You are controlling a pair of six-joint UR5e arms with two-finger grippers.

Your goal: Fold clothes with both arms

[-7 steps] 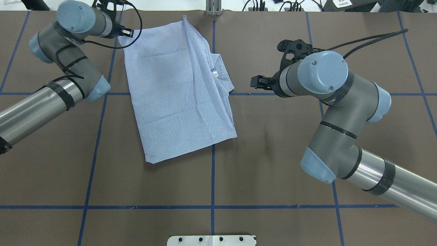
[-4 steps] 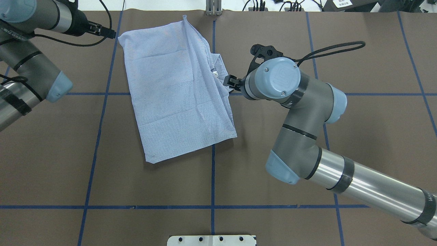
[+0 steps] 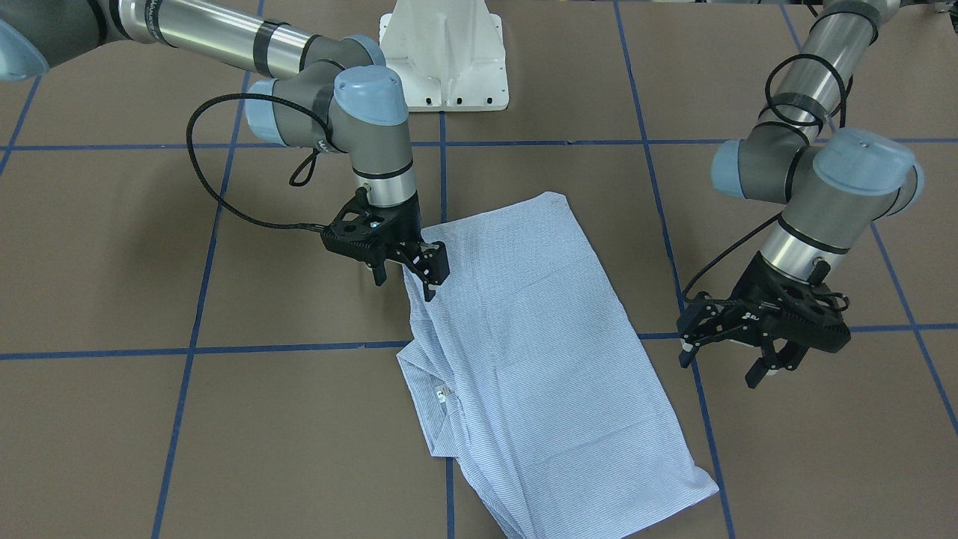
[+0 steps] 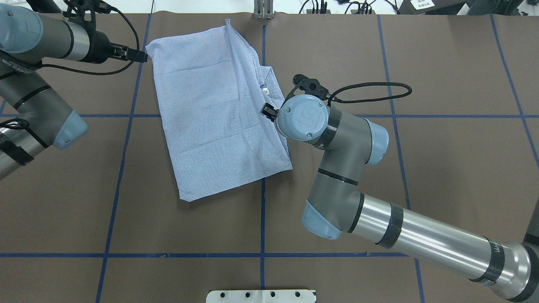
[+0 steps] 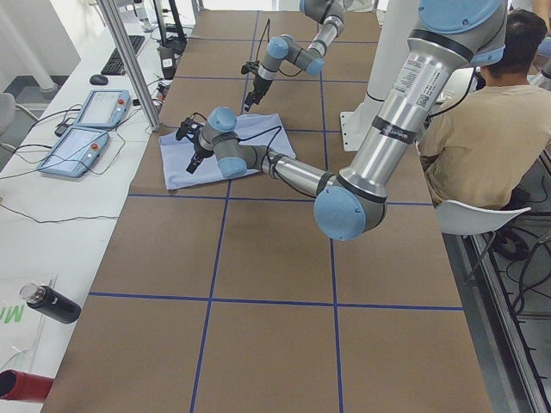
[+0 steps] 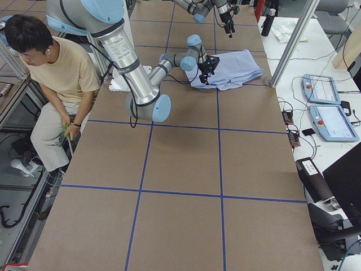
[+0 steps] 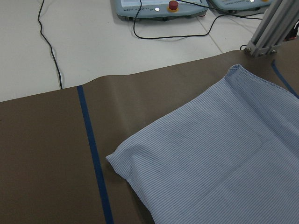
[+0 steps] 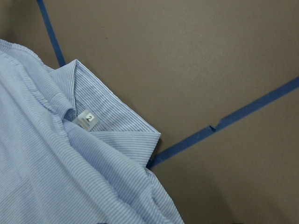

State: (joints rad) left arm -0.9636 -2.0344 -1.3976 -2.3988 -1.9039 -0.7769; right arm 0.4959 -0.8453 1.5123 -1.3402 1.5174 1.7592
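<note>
The clothes are one light-blue striped shirt [image 4: 219, 109] lying folded and flat on the brown table, its collar and white label [image 8: 86, 120] on the side toward my right arm. My right gripper [image 3: 406, 275] is open and held low over the shirt's edge beside the collar, one finger over the cloth and one off it. In the overhead view the right gripper [image 4: 266, 110] is mostly hidden under its wrist. My left gripper [image 3: 720, 364] is open with nothing in it, just off the shirt's far corner [image 7: 117, 158]. The overhead view shows the left gripper [image 4: 142, 55] beside that corner.
The white pedestal base [image 3: 445, 52] stands at the robot's side of the table. Blue tape lines [image 4: 262, 219] grid the brown surface. Control pendants [image 7: 159, 7] and cables lie beyond the far edge, by an aluminium post [image 4: 263, 8]. A person [image 6: 56, 73] sits beside the table.
My right arm has swung left across the table until its gripper reached the shirt's collar edge. My left arm drew back left, its gripper staying near the far corner. The shirt has not moved.
</note>
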